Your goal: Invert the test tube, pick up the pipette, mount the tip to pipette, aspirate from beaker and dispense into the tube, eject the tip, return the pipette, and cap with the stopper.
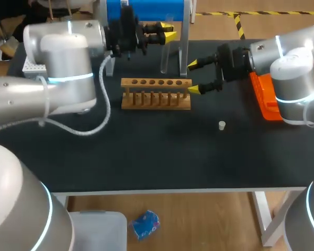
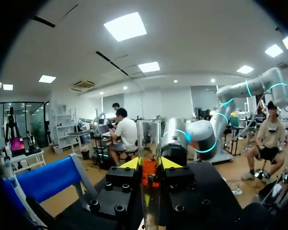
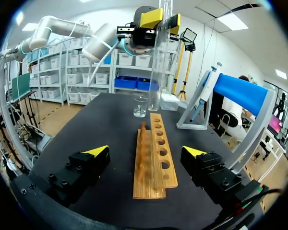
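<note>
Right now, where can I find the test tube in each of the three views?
Head view: the test tube is upright in the left gripper, behind the wooden rack.
Left wrist view: the test tube stands between the left gripper's fingers.
Right wrist view: the test tube is ahead, beyond the wooden rack, held by the left gripper.
Shared landmark: the blue stand.
</note>
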